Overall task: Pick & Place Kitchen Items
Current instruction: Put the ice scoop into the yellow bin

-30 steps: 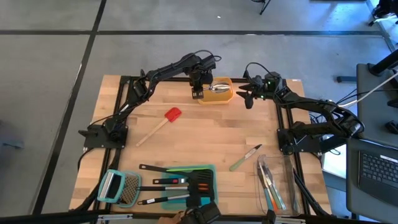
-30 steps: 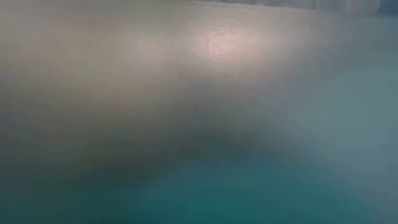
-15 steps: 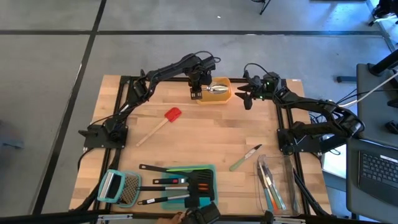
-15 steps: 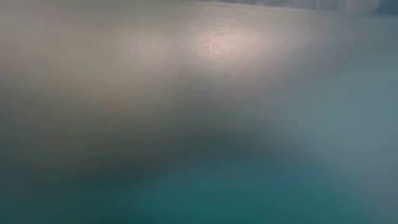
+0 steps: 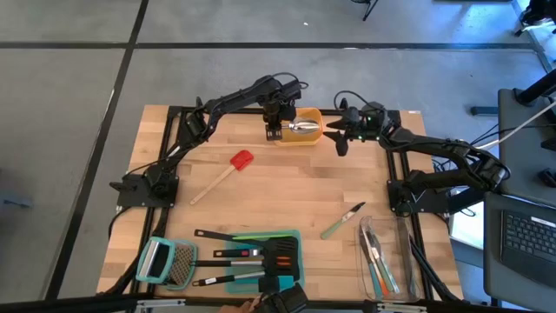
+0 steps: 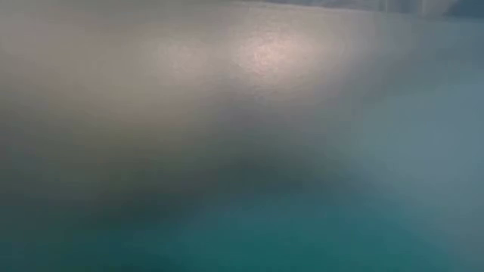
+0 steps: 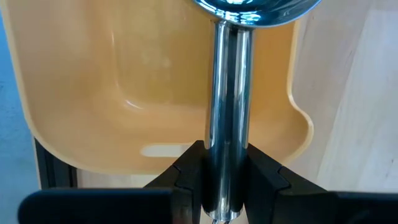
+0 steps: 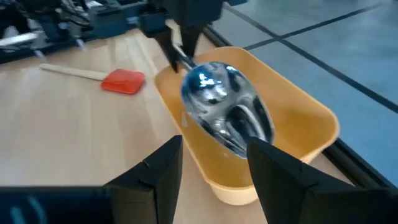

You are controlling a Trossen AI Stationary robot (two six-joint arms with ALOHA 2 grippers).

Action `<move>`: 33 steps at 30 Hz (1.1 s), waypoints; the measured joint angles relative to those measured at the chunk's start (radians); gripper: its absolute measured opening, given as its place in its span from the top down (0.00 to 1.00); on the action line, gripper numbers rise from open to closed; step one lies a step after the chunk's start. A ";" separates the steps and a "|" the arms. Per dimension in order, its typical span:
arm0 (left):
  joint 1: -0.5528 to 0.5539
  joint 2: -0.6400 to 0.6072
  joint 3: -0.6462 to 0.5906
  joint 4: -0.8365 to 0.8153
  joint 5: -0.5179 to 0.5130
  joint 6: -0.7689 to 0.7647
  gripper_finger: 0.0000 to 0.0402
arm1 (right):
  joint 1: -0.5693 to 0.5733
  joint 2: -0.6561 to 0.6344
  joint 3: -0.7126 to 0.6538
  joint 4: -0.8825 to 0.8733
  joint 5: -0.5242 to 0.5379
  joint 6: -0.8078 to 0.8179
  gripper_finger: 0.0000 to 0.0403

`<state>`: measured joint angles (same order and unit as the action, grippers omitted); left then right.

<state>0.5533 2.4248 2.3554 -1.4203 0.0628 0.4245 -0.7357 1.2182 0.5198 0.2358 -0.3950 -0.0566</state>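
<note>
The left gripper (image 5: pixel 275 130) sits at the far edge of the desk (image 5: pixel 287 187), clenched on the handle of a silver scoop (image 5: pixel 304 127). In the left wrist view its two dark fingers (image 7: pixel 186 174) pinch the shiny round handle from both sides, and the scoop's bowl (image 7: pixel 249 7) hangs over the inside of the orange container (image 7: pixel 124 81). The right wrist view shows that bowl (image 8: pixel 227 115) lying tilted across the container's (image 8: pixel 298 130) opening, with the left gripper's dark fingers (image 8: pixel 177 53) on the handle behind it.

The right gripper (image 5: pixel 340 139) hovers just beside the container's other side, its fingers (image 8: pixel 161 174) spread apart with nothing between them, pointing at the scoop.

A red turner (image 5: pixel 233 167) with a pale handle lies on the bare wood, well apart from the container. A green knife (image 5: pixel 342 222) lies near the right arm's base, beside a clear container (image 5: pixel 382 252) holding slim utensils. At the near edge a teal container (image 5: pixel 269 252) carries black turners, with a grater (image 5: pixel 165 263) beside it. The low view shows only a blur
</note>
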 joint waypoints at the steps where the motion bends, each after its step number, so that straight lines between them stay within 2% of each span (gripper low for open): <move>1: 0.000 0.000 0.000 -0.002 0.000 0.000 0.83 | 0.005 0.000 0.000 -0.001 0.018 0.000 0.55; 9: -0.002 0.000 0.000 -0.003 0.001 0.000 0.83 | 0.062 0.014 0.000 0.043 0.189 -0.039 0.55; 17: -0.002 0.000 0.000 -0.020 0.015 0.000 0.83 | 0.130 0.014 0.031 0.092 0.212 -0.082 0.55; 21: -0.002 0.000 0.000 -0.024 0.015 -0.001 0.83 | 0.168 0.014 0.110 -0.020 0.221 -0.156 0.55; 26: -0.002 0.001 0.000 -0.035 0.024 -0.001 0.83 | 0.242 0.057 0.227 -0.262 0.331 -0.363 0.55; 30: -0.001 0.001 0.000 -0.054 0.027 -0.002 0.83 | 0.267 0.133 0.296 -0.303 0.446 -0.354 0.55; 33: -0.001 0.001 0.000 -0.056 0.027 -0.002 0.83 | 0.271 0.199 0.332 -0.310 0.421 -0.352 0.54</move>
<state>0.5522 2.4256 2.3554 -1.4763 0.0898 0.4229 -0.4644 1.4172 0.8521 -0.0746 0.0263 -0.4091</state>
